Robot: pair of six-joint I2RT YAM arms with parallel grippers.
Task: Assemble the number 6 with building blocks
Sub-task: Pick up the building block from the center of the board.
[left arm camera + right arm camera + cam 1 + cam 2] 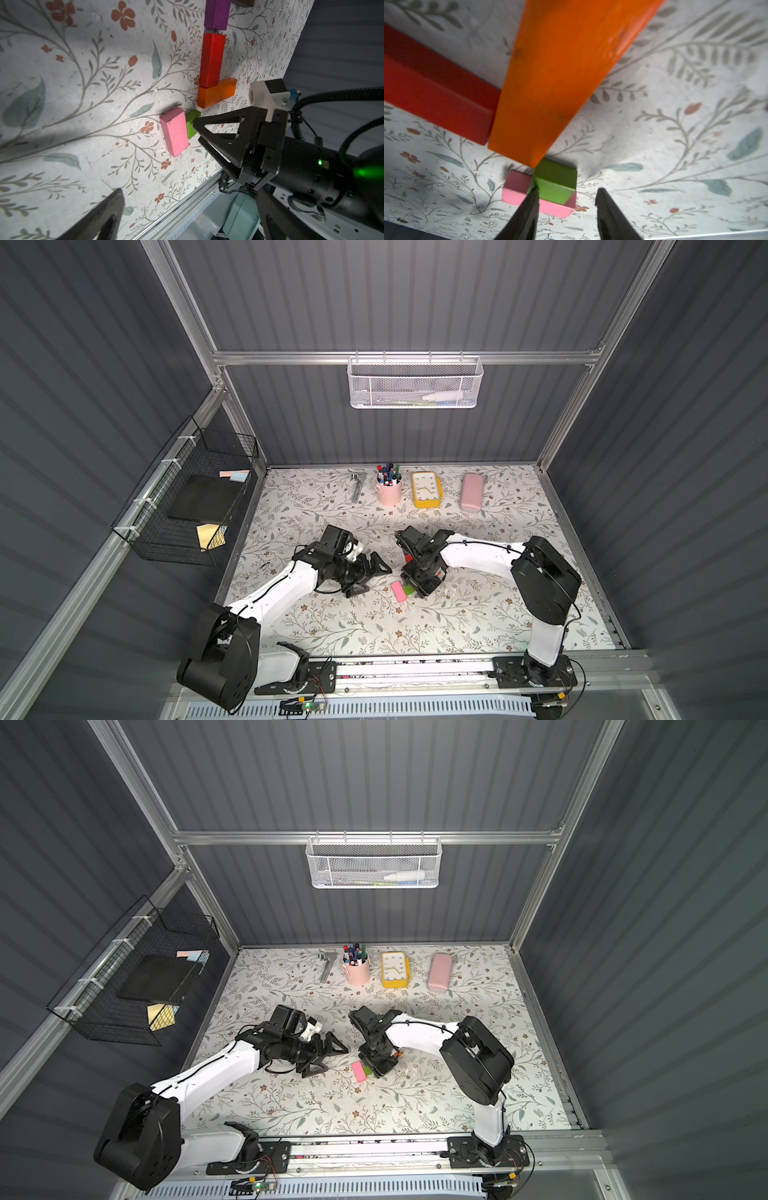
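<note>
The building blocks (401, 591) lie just below the middle of both top views, on the floral tabletop (478, 614). There the right gripper (568, 192) and its wrist cover most of them: only the pink bar (360, 1071) and a sliver of the green cube (411, 592) show clearly. In the left wrist view the purple bar (217, 14) is cut by the upper edge, and the dark brown bar (243, 1) is a mere strip at the top. The right wrist view shows red and orange blurred, running off the frame.

Purple and the red bar (212, 60) lie end to end in one line. The orange bar (217, 93) lies crosswise at red's end, making an L. The green cube sits just beside orange's corner, with the pink bar flat against its other side.

The right gripper's jaws stand partly apart, clamping nothing; one fingertip (196, 124) touches the green cube. The left gripper (376, 577), left of the blocks, is spread and empty.
</note>
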